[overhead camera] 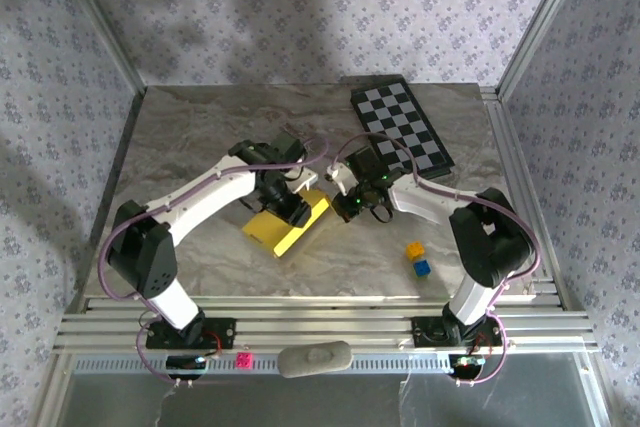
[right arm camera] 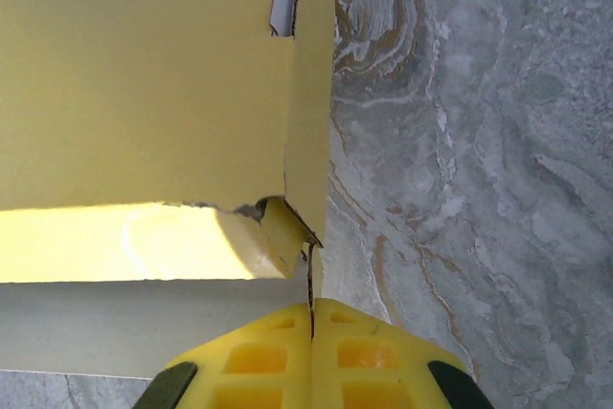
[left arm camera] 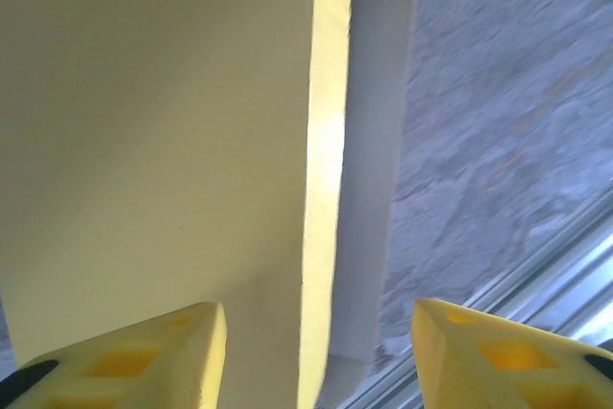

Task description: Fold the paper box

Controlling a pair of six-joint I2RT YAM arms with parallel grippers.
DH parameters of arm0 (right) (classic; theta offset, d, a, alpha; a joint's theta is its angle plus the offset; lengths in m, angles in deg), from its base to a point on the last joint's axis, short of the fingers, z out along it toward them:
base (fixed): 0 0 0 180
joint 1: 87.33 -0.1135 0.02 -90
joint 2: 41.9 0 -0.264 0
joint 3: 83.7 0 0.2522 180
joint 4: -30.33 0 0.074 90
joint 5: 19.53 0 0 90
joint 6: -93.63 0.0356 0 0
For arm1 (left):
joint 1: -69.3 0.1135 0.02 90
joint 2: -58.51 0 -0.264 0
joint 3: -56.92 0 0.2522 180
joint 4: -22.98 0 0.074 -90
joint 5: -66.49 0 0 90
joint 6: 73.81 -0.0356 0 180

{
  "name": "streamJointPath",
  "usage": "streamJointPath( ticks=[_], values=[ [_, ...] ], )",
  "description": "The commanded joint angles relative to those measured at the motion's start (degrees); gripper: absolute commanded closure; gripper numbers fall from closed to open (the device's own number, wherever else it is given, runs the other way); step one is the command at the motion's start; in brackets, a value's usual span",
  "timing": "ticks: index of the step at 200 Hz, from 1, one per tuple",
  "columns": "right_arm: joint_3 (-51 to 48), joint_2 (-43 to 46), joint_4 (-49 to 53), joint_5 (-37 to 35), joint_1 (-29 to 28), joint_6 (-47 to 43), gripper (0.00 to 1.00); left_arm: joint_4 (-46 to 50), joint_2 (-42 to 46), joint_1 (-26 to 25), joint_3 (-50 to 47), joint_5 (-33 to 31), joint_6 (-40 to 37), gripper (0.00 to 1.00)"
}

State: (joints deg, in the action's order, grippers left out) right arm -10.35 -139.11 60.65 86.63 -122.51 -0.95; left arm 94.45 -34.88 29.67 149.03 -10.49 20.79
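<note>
1. The paper box [overhead camera: 287, 230] lies on the marble-patterned table [overhead camera: 200, 137] in front of the two arms, between the wrists. The chequered board [overhead camera: 405, 127] sits at the far side of the table, just right of centre. A small yellow cube [overhead camera: 415, 248] and a blue cube [overhead camera: 421, 267] touch each other near the right arm and are not involved.
2. Left gripper [left arm camera: 316, 308]: the fingers [left arm camera: 144, 361] stand apart, about half open. They hover above a yellow side wall of the box [left arm camera: 144, 141] without pressing on it. Nothing is held.
3. Right gripper [right arm camera: 311, 308]: the pads are fully together. A thin line of card runs from the box's lower corner [right arm camera: 144, 74] into the seam between them. It looks like a pinch on a tab or wall edge, but I cannot be certain.
4. Done so far, as judged: the sheet is no longer flat. One yellow side wall stands at right angles to a broad yellow face.
5. Left to do, as judged: the pale inner panels lie exposed beside the yellow faces in both wrist views. The corner by the right pads is ragged and untucked, and a slot near the top edge is unfilled. Flaps and tabs have yet to be closed.
6. Estimate: roughly mid-task.
</note>
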Motion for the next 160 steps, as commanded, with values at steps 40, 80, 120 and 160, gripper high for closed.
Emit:
streamJointPath(
  ticks=[40,80,120,160],
  values=[
    [2.09,-1.28,2.27,-0.67,-0.33,-0.39,1.0,-3.65,-3.24,2.88,3.72,8.05,10.12,0.49],
    [1.91,-1.65,1.82,1.39,0.19,0.95,1.0,-6.01,-8.26,1.3,4.12,5.64,10.46,0.51],
    [1.08,-2.02,0.77,4.38,0.98,1.94,1.0,-6.21,-12.44,-2.34,1.56,2.76,8.8,0.52],
    [1.1,-2.15,0.84,4.59,1.26,1.61,1.0,-6.72,-14.66,-3.33,0.45,1.94,8.2,0.53]
  ],
)
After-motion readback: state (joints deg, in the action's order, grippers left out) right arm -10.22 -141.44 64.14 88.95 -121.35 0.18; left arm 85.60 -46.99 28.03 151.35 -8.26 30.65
